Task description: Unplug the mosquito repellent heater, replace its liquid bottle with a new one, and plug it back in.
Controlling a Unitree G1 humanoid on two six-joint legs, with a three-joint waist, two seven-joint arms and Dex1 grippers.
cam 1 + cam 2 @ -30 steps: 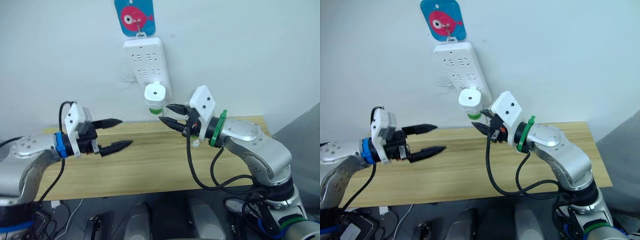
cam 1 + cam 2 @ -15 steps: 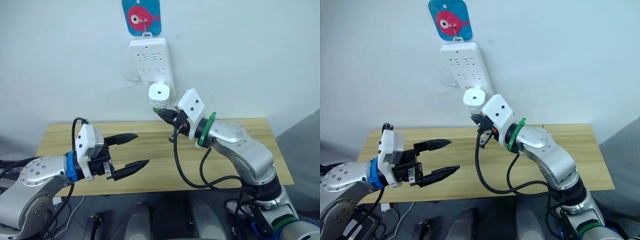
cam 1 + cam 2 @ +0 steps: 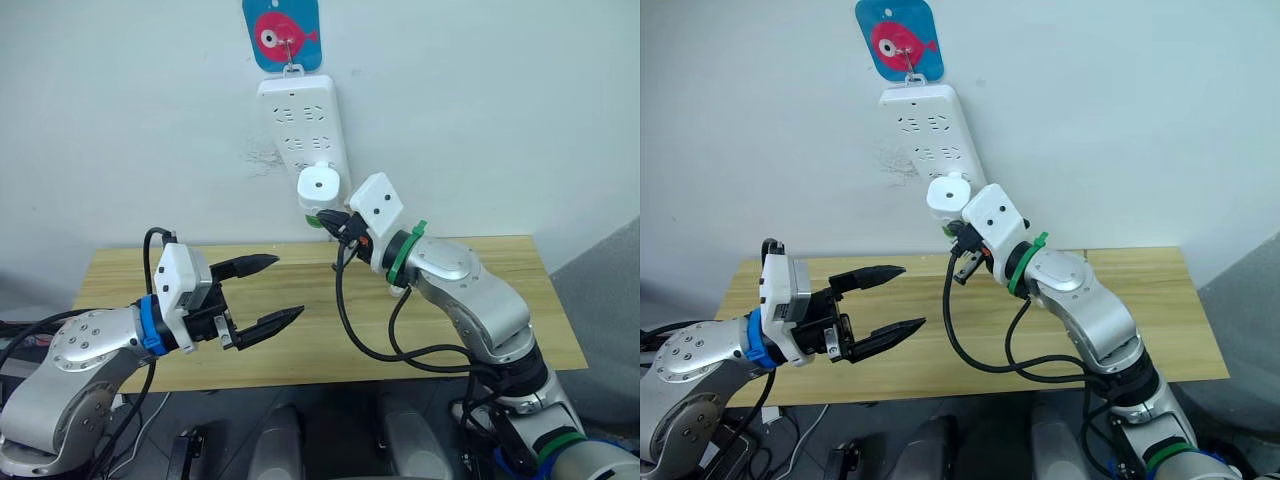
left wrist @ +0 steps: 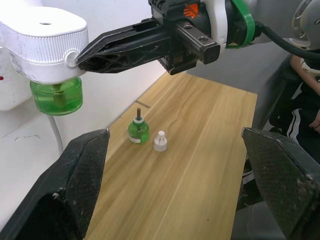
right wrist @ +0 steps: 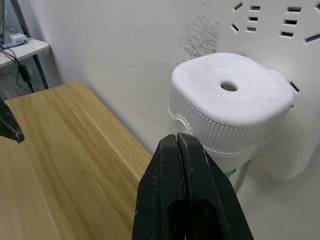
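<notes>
The white mosquito repellent heater is plugged into the bottom of a power strip on the wall. A green liquid bottle is screwed in under the heater. My right gripper is shut with nothing between its fingers, and its tips rest against the heater's ribbed side. My left gripper hangs open over the table's left half, well away from the heater. A second small green bottle with a brown wick stands on the table by the wall. Its white cap stands beside it.
The wooden table runs along the white wall. A blue tag with a red fish hangs above the power strip. A black cable loops down from my right wrist over the table.
My right gripper has closed its fingers and moved up to the heater's side. My left gripper has drifted slightly right, still open. The camera view has shifted.
</notes>
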